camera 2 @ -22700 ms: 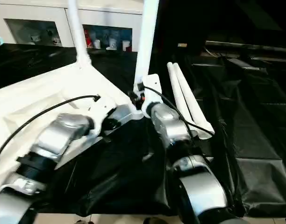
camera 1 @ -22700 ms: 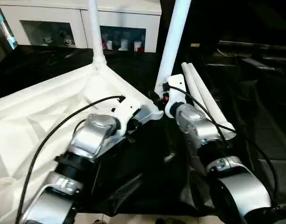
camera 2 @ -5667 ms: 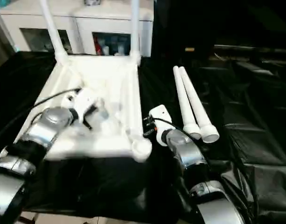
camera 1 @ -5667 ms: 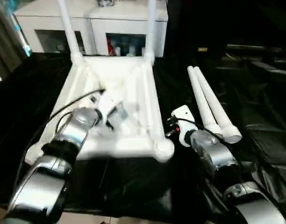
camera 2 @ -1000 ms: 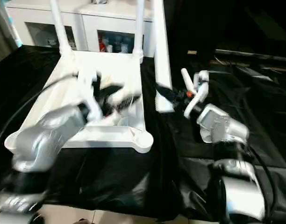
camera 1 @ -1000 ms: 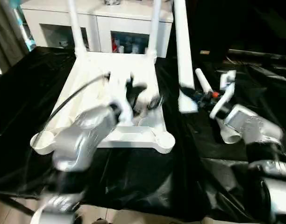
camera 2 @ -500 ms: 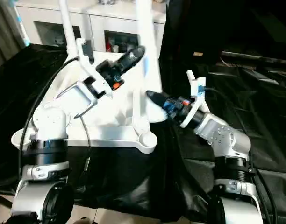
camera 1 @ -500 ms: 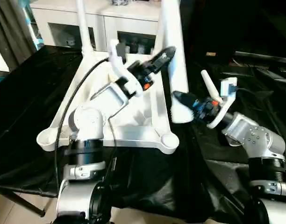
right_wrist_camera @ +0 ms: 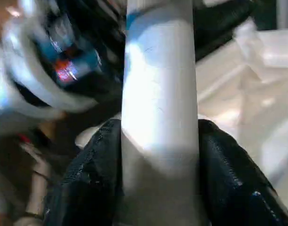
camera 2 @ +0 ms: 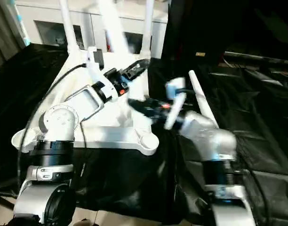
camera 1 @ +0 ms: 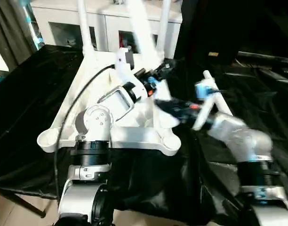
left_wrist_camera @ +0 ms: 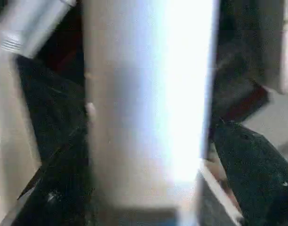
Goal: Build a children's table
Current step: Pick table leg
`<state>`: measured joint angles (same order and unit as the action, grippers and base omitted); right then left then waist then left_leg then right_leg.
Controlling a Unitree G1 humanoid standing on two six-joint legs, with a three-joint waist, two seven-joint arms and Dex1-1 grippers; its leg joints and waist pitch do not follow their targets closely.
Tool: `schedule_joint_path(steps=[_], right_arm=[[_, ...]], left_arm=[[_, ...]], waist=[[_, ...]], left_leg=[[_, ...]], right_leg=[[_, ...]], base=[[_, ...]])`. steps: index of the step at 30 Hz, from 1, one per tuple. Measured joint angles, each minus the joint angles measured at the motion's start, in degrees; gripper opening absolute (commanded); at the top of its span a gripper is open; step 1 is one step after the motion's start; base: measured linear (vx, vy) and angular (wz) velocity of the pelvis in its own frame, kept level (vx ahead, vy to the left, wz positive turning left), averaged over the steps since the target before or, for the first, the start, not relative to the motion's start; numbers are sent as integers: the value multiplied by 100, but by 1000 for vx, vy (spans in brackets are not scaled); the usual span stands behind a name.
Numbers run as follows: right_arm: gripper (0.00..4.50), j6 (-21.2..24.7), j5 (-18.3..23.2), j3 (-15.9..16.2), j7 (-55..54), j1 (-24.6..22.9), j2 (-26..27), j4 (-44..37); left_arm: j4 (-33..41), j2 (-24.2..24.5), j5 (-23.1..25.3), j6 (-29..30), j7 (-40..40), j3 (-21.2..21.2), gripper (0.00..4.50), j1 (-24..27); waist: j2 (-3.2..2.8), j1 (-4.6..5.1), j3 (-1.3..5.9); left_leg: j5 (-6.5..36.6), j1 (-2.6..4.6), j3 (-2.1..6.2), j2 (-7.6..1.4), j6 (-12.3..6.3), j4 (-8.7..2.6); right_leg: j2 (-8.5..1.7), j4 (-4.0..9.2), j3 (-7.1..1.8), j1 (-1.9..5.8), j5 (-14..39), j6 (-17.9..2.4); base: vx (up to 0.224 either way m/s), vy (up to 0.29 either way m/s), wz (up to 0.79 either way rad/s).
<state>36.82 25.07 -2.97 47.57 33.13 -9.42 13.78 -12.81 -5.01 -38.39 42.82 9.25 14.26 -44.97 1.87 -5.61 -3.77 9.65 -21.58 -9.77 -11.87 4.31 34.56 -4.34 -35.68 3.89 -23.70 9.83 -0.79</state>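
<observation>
No text, label, brand, number or sign can be read anywhere. A small red-orange patch [right_wrist_camera: 65,71] on the blurred black and white robot hardware in the right wrist view may be a marking, but it is illegible.

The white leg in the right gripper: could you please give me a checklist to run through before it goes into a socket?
1. Right gripper clamps the held leg, a finger on each side: ok.
2. Left gripper has a firm hold on that leg: not yet.
3. Held leg upright: not ok, it is tilted.
4. Near right socket empty: ok.
5. Near left socket empty: ok.
6. Spare leg lying on the black cloth, apart from the tabletop: ok.
</observation>
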Motion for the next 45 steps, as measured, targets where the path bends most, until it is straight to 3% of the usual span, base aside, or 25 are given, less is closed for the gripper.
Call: schedule_joint_path(steps=[3,4,11,14,15,20,21,22,24,27,29,33,37,39,45], right_arm=[[193,-252,-257,190,-281,59,74,-1],[193,-289,-316,228,-361,73,92,-2],[193,-565,-739,520,-940,74,346,-34],[193,-650,-805,577,-1117,77,424,-34],[193,-681,-861,594,-1150,77,425,-34],[193,-710,-903,667,-1160,74,416,-48],[228,-710,-907,676,-1159,73,415,-66],[228,-709,-904,674,-1145,73,416,-72],[263,-566,-742,630,-1007,47,396,-159],[271,-218,-374,589,-522,15,168,-379],[300,-112,-235,572,-316,11,58,-469],[306,268,175,678,578,-34,-401,-576],[306,462,480,840,1323,-115,-763,-892],[279,562,649,924,1607,-119,-885,-1084],[236,767,907,984,1799,-115,-904,-1231]], left_arm=[[-1,3,102,-113,-182,77,367,0],[-1,2,108,-145,-232,91,334,0],[-157,-47,235,-418,-797,338,283,-10],[-159,-69,275,-477,-901,345,278,-10],[-159,-73,279,-478,-901,345,253,-10],[-138,-54,369,-481,-865,286,220,15],[-115,-34,375,-480,-814,272,206,33],[-95,-9,380,-481,-756,247,206,50],[29,180,384,-459,-377,19,196,144],[254,565,283,-214,634,-434,194,287],[365,722,183,-69,1087,-616,192,314],[596,1231,-246,341,2476,-1050,191,389],[770,1453,-692,533,3391,-1059,191,419],[816,1526,-950,703,3746,-1007,191,422],[818,1645,-1195,878,4106,-895,191,426]], waist=[[0,0,0],[0,-2,0],[0,1,0],[-1,-3,0],[-1,-5,0],[-2,17,-1],[-2,26,-1],[-2,32,-1],[-2,33,-1],[-3,15,-2],[-3,15,-2],[-3,18,-2],[-4,32,-2],[-3,40,-2],[-3,31,-2]], left_leg=[[1,-6,3,0,0,-2],[1,-8,3,0,0,-5],[1,-43,7,2,-1,-8],[2,-44,5,2,-2,-9],[2,-44,4,2,-2,-9],[1,-41,6,1,-1,-9],[1,-42,6,1,-1,-9],[1,-41,6,1,-1,-9],[1,-42,5,2,-1,-10],[2,-43,4,2,-2,-11],[2,-41,3,2,-2,-11],[0,-34,-2,2,-1,-10],[0,-30,-3,1,0,-9],[-1,-27,-4,1,-1,-9],[-2,-19,-2,1,1,-4]], right_leg=[[0,8,1,-2,0,1],[0,12,1,-2,-1,1],[2,52,7,-8,-21,15],[2,55,7,-8,-21,15],[1,55,7,-8,-21,15],[2,53,7,-7,-24,15],[2,53,7,-8,-24,15],[2,53,7,-8,-24,15],[2,54,7,-9,-24,15],[2,57,6,-9,-24,15],[1,55,4,-8,-24,14],[2,48,3,-7,-26,12],[2,42,2,-7,-26,12],[2,39,1,-6,-26,12],[1,36,0,1,-27,10]], base=[[0,0,0],[0,0,0],[0,0,0],[0,0,0],[0,0,0],[0,0,0],[0,0,0],[0,0,0],[0,0,0],[0,0,0],[0,0,0],[0,0,0],[0,0,0],[0,0,0],[0,0,0]])
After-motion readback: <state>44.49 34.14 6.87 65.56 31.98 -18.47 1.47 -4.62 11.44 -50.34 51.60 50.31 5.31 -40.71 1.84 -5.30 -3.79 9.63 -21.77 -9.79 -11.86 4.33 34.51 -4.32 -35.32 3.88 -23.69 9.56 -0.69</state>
